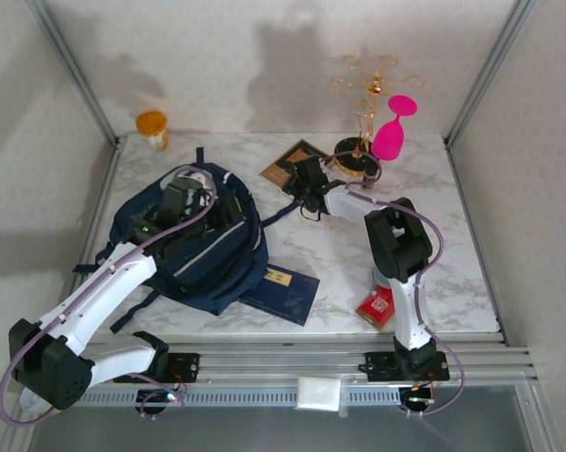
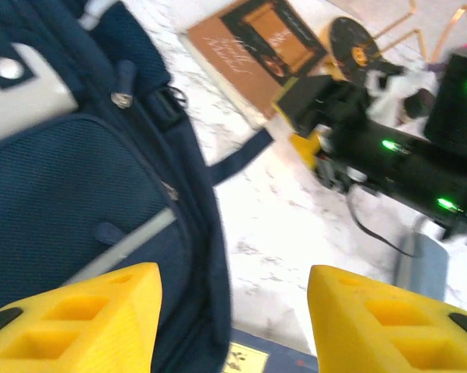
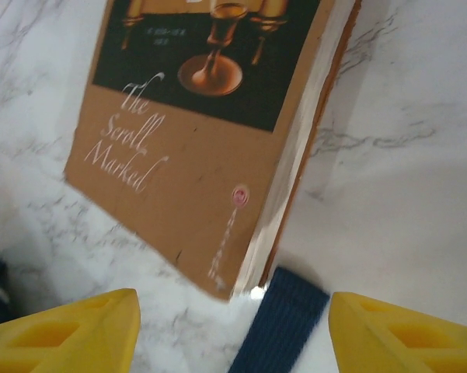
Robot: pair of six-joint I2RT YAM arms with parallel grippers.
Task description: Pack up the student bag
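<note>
The student bag (image 1: 221, 259), a large navy-blue fabric backpack with white trim and a grey patch, lies flat on the left half of the white marble-patterned table (image 1: 443, 235). Its left side comes close to the table's left edge. Its lower end overlaps a dark blue flat book (image 1: 287, 294) near the front rail. One dark strap (image 3: 280, 318) trails right across the marble and ends at the corner of a brown paperback book (image 3: 186, 155).

The left gripper (image 2: 233, 318) hangs over the bag's right edge, its yellow fingers (image 2: 70, 318) apart and holding nothing. The right gripper (image 3: 233, 334) hovers low over the strap's end and the paperback's corner, fingers spread and clear of both.

Bare marble lies between the bag and the right arm. More stretches along the right side, where a small red box (image 1: 376, 306) sits near the front edge.
</note>
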